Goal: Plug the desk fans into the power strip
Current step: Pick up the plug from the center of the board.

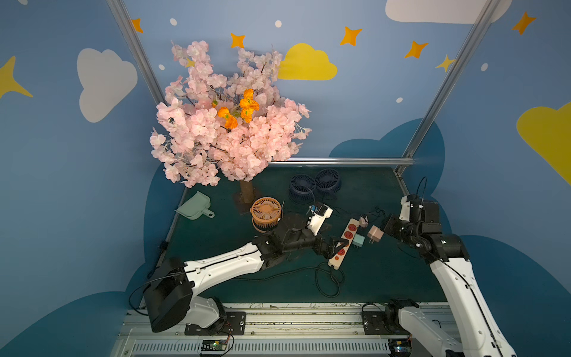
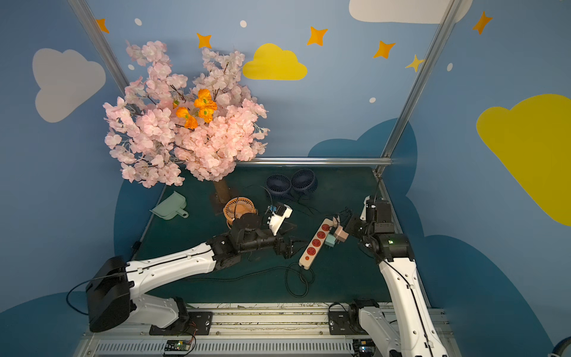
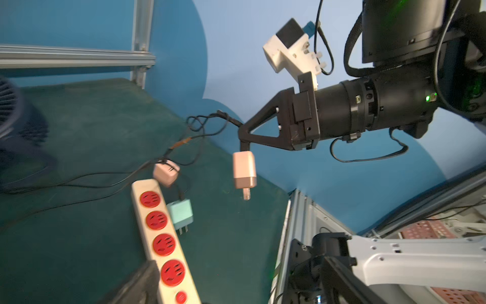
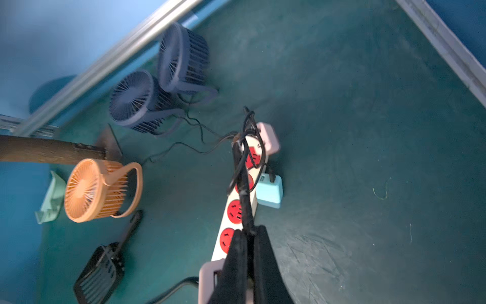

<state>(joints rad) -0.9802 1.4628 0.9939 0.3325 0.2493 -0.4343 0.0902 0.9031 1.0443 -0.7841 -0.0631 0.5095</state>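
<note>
Shows a green mat [image 1: 386,278] with a cream power strip [image 2: 315,243] lying slantwise right of centre. Finds the left gripper [image 2: 295,247] spread wide at its near left edge (steadying, probably). Catches the right gripper [image 3: 243,138] pressed together on a thin cord [image 3: 222,114], dangling a pink plug [image 3: 244,169] in the air just right of the strip. Leaves all four red sockets [image 3: 156,220] empty: plug lifted, not yet aligned or inserted.

Both top views high, looking down; wrist views close, sharing power strip [image 3: 163,242].
</note>
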